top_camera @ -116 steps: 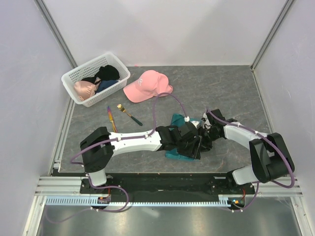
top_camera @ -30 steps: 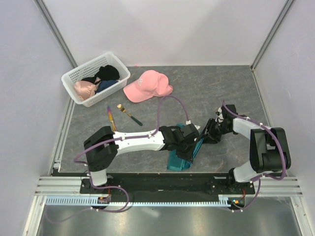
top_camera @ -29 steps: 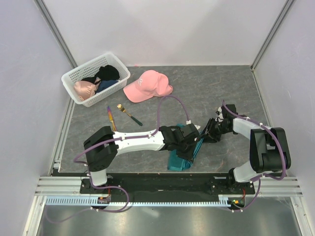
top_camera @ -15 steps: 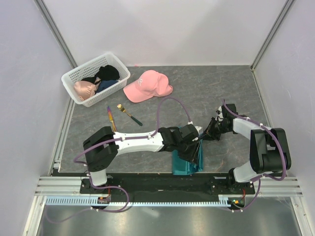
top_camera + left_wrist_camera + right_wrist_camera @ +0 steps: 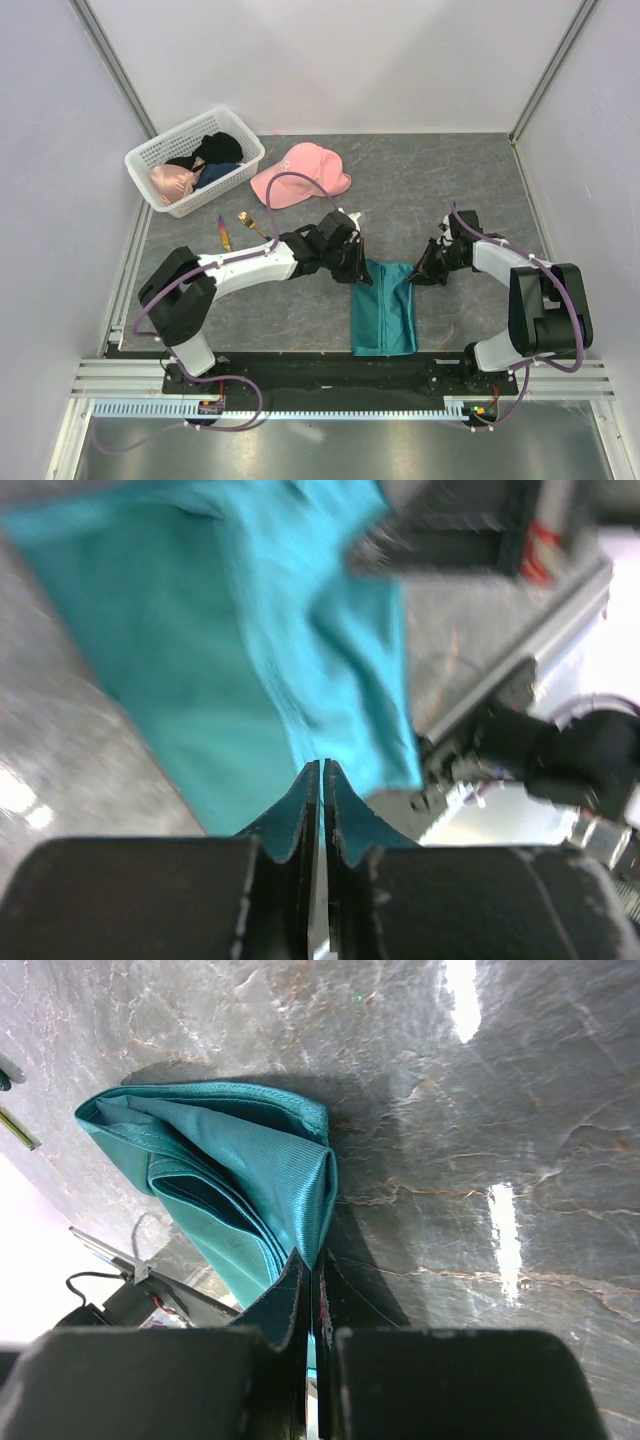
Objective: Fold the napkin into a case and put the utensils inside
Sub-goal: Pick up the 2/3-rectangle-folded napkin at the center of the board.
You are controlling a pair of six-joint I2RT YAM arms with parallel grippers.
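Napkin [image 5: 383, 315], folded to a strip, lay by the table's [image 5: 460, 180] near edge. The closed right pincer [image 5: 308, 1256] pinched its far right corner, probably to anchor the fold, and the left pincer [image 5: 320, 767] hovered shut and empty at the far left corner. Farther left, the fork [image 5: 247, 219] and purple piece [image 5: 222, 236] lay well apart from the napkin, with bare table left between them.

top: I look down from high behind both bases, whole surface [image 5: 450, 180] | left wrist: close along left tool [image 5: 320, 768] onto napkin [image 5: 230, 650] | right wrist: close along right tool [image 5: 308, 1258], same napkin
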